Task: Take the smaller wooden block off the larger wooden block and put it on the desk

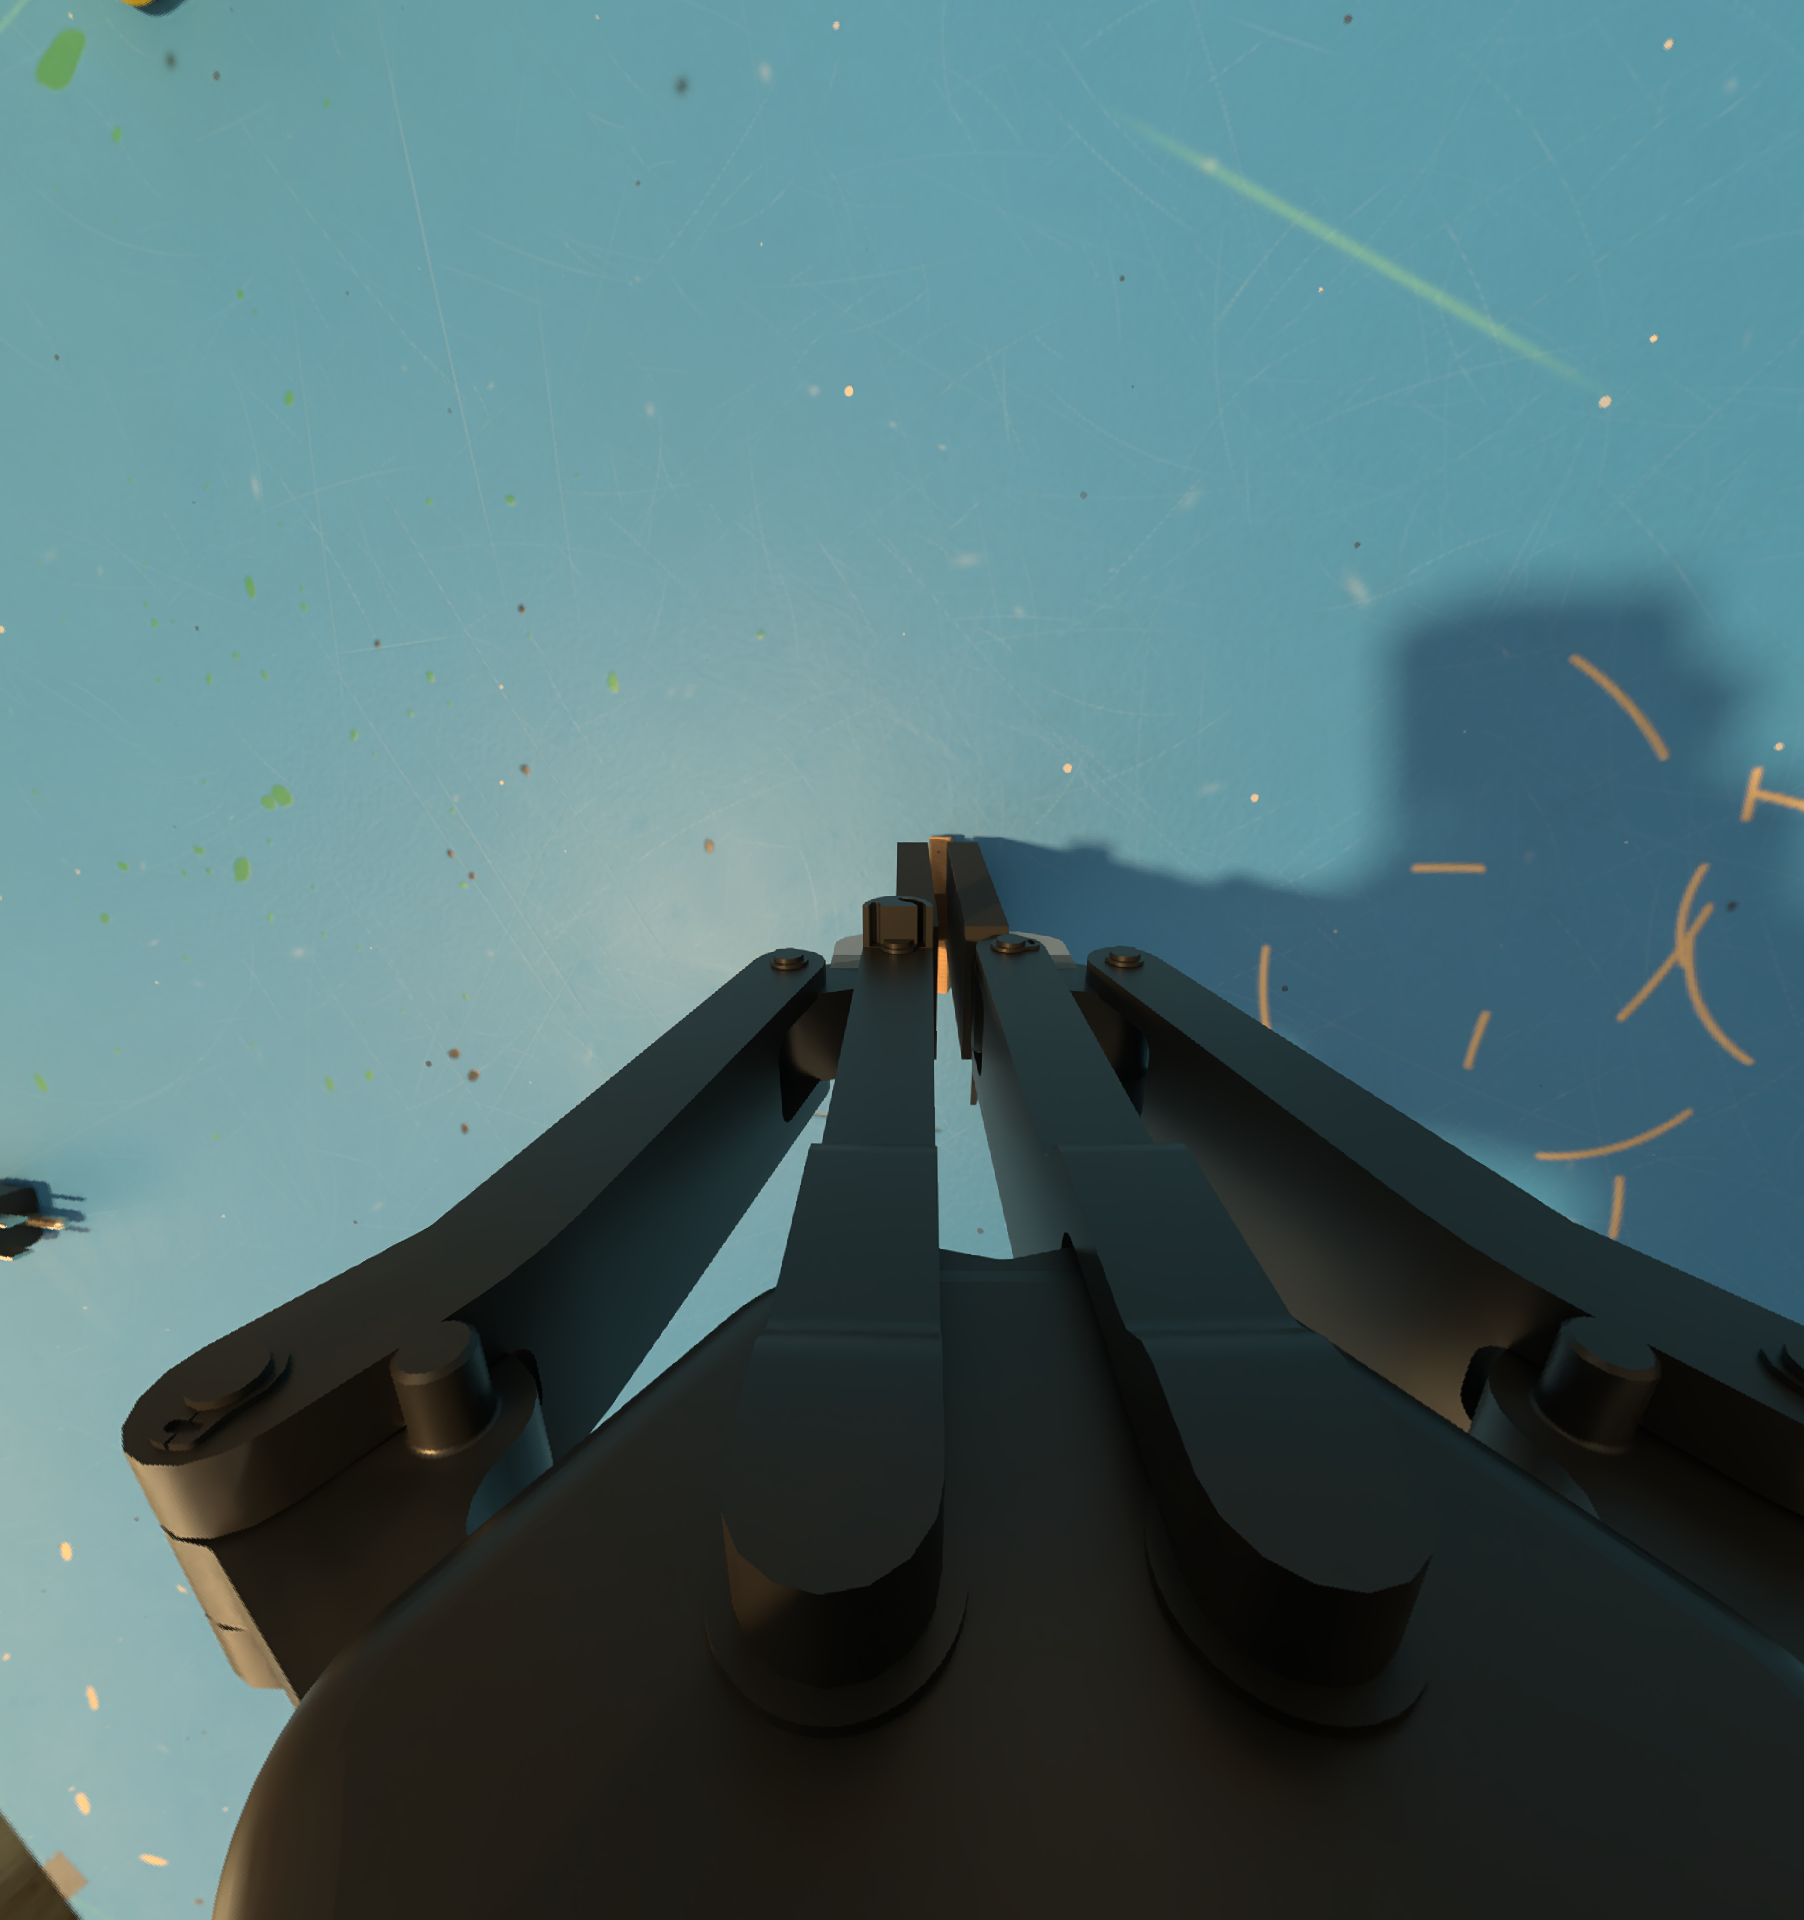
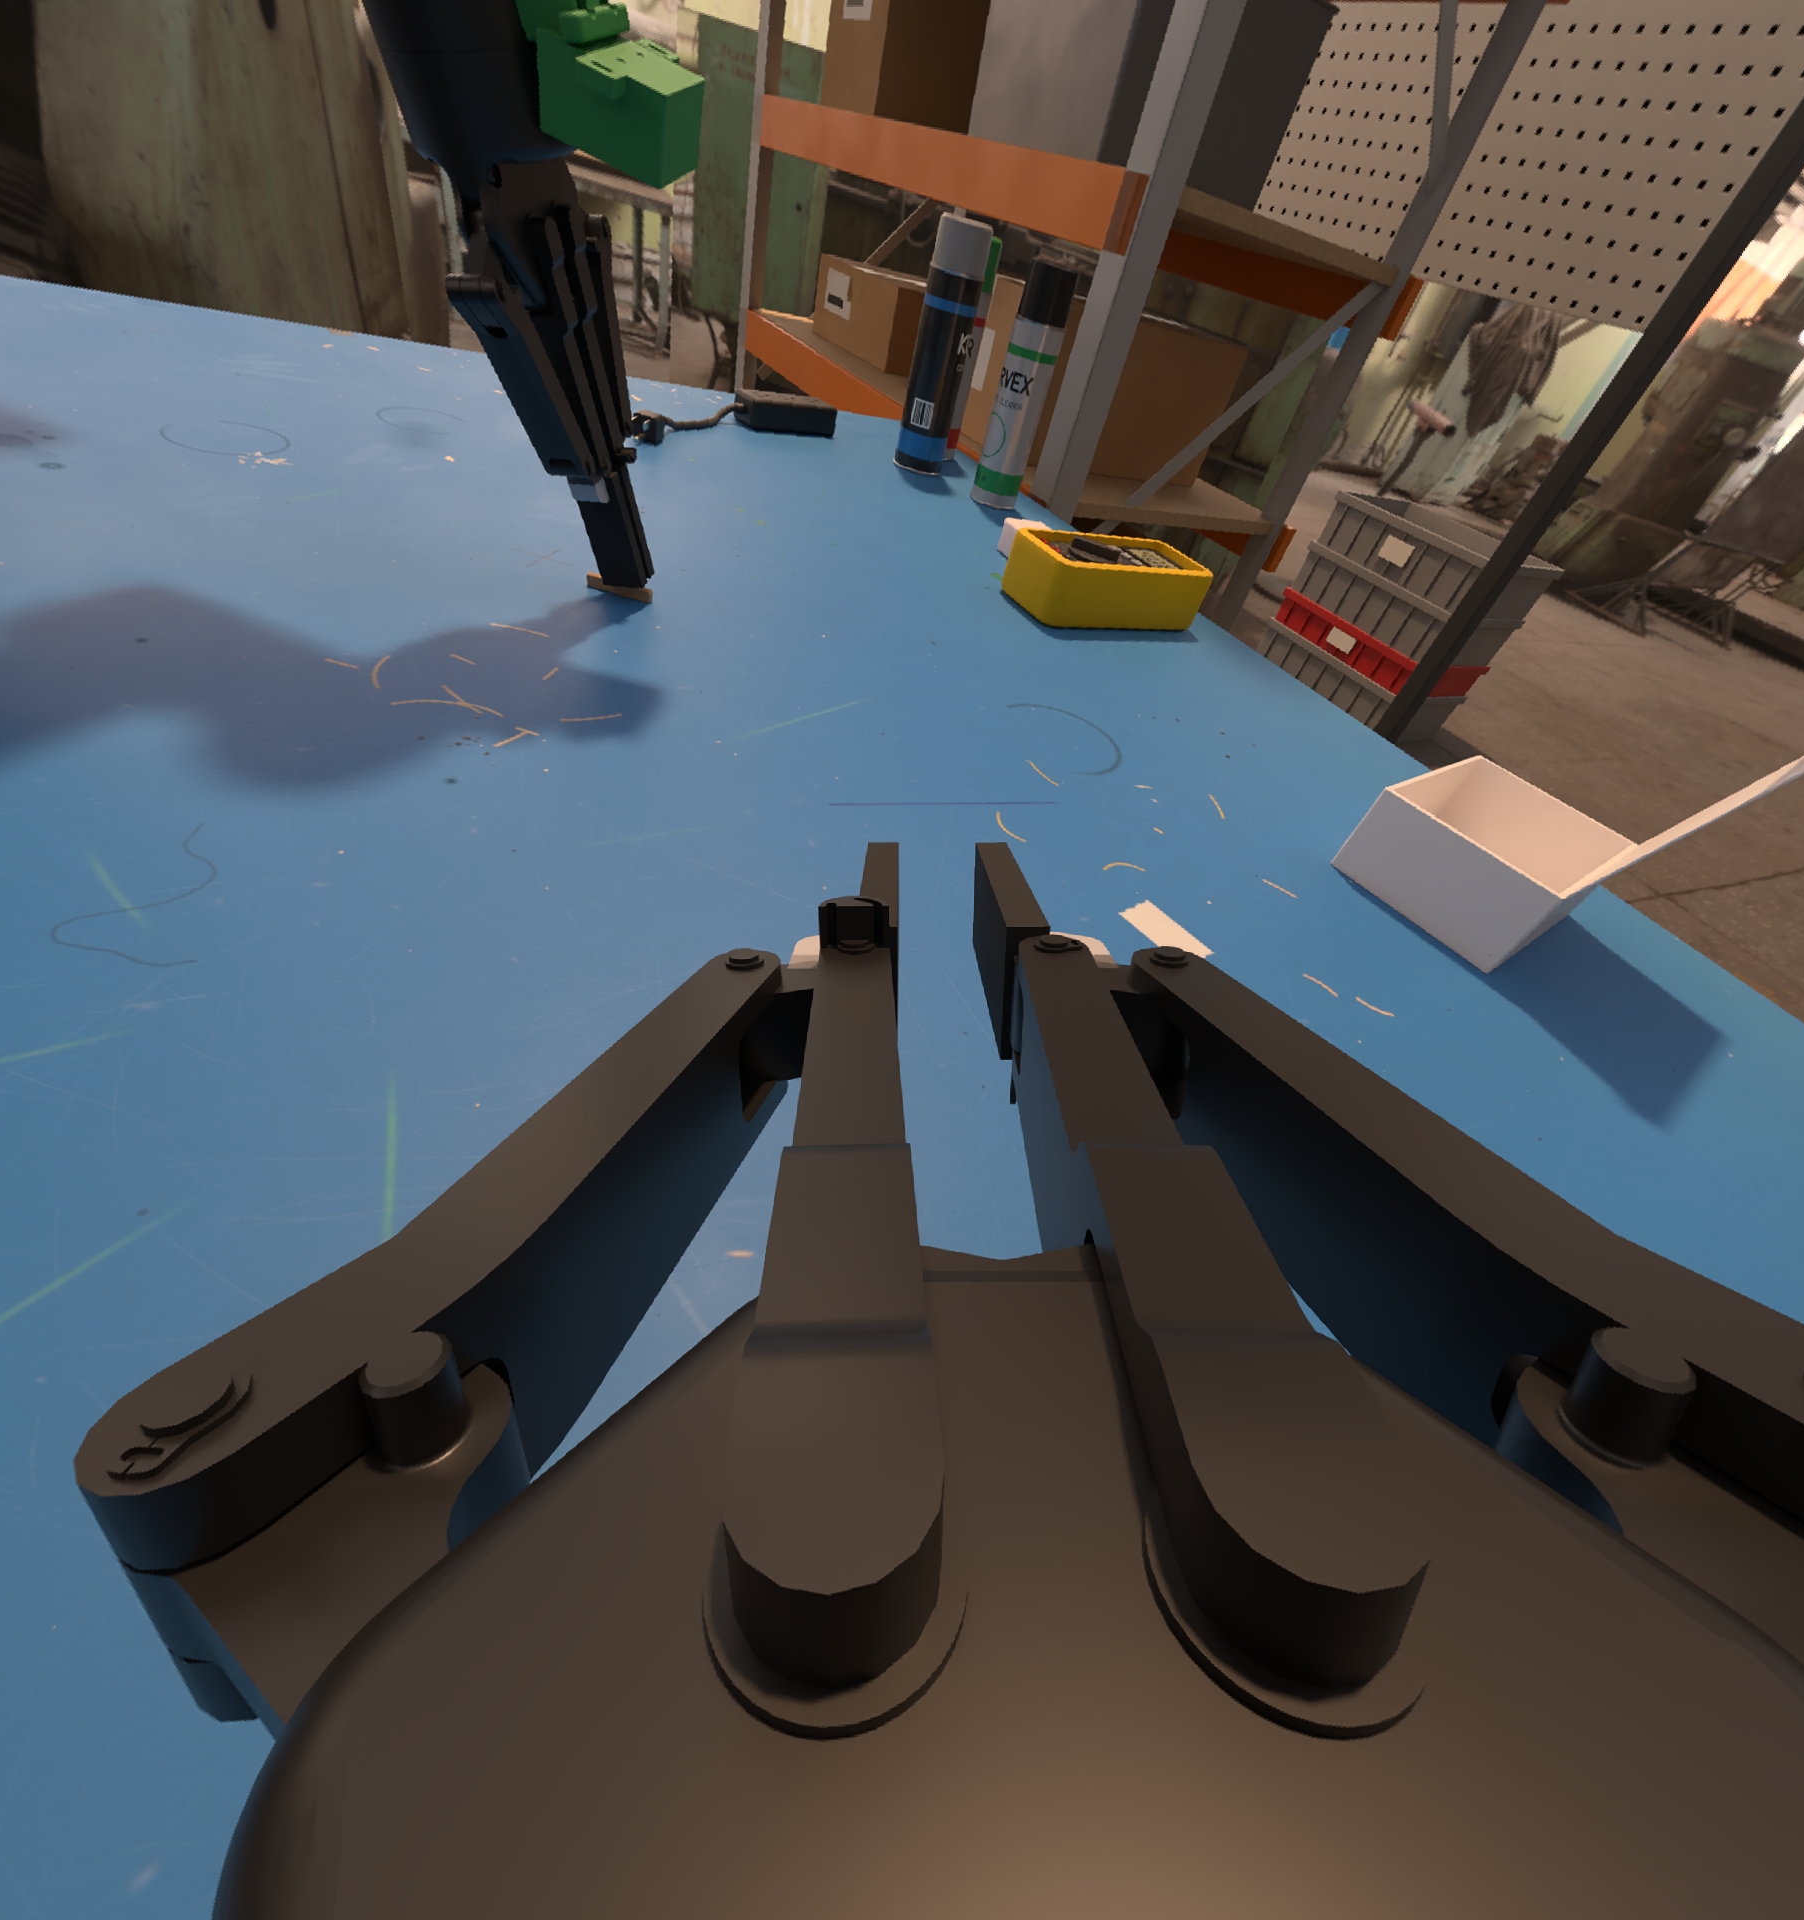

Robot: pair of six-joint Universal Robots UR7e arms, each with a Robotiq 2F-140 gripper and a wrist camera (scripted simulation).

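Wooden block, thin and small, sits pinched in the left gripper, touching the blue desk. Nearer, the right gripper hangs narrowly parted, empty.

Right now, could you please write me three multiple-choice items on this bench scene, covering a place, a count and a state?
1. Where is the yellow tray?
A. on the blue desk, near the spray cans
B. inside the white box
C. on the orange shelf

2. How many spray cans stand on the desk?
A. one
B. at least two
C. none

3. What is the left gripper doing?
A. open above a bare desk
B. shut on the small wooden block
C. holding a can

Key: 1 A, it sits on the desk in front of the cans; 2 B, a blue-banded and a green-banded can show; 3 B, its fingers pinch the thin wooden piece at desk level.
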